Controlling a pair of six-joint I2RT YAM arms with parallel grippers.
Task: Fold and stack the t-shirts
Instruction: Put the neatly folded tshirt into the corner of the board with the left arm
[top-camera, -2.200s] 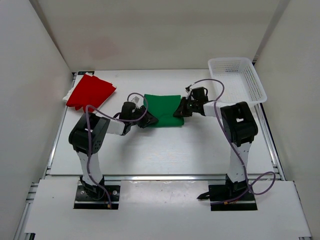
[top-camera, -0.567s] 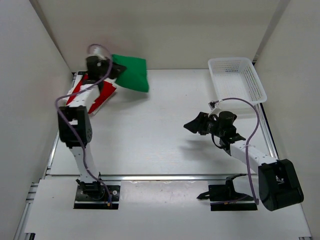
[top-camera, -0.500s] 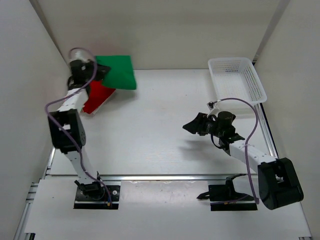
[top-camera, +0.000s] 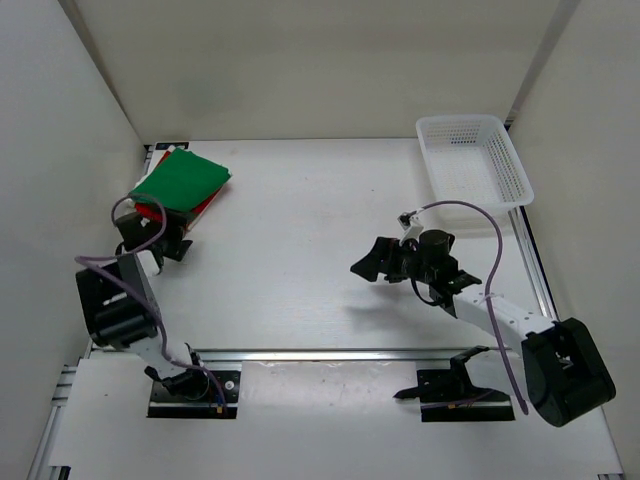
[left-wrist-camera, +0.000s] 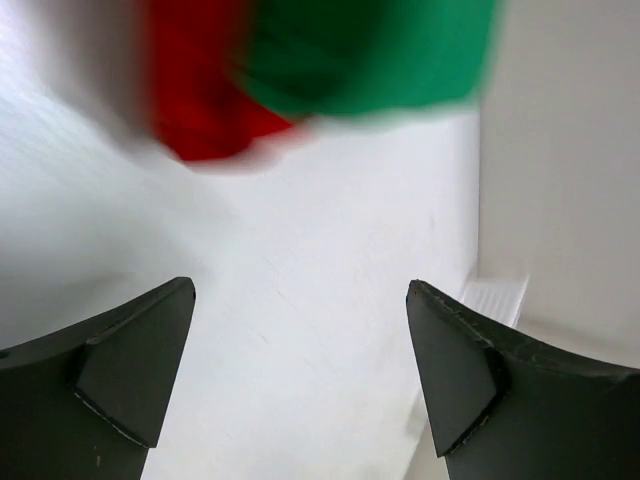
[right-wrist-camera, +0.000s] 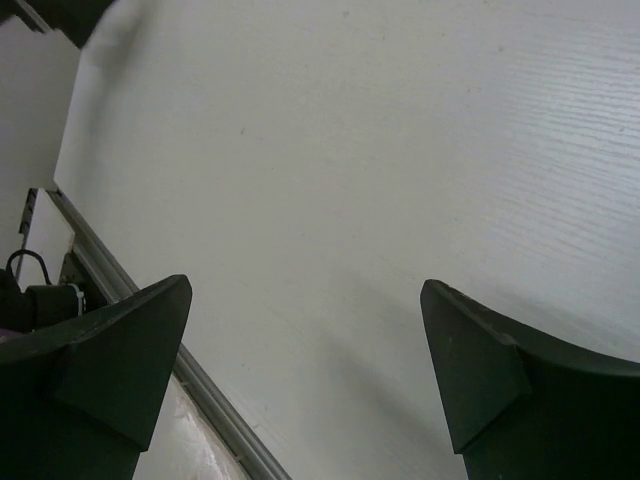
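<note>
Now the green t-shirt (top-camera: 183, 180) is lying on the red t-shirt (left-wrist-camera: 200, 100) in the far-left corner of the table (top-camera: 300, 200), no longer hanging from the left gripper (left-wrist-camera: 300, 288).
Both it and the right gripper (right-wrist-camera: 306, 283) are standing wide open and empty, so stacking is looking nearly done; the green fold is sitting almost square, with no clear long axis, one corner pointing at the far wall (top-camera: 330, 70).

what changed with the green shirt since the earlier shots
The left gripper carried the green shirt from the middle of the table to the far left corner, let it go on the red shirt and drew back, open. The right gripper left the shirt and pulled back, open. The basket stayed put.
</note>
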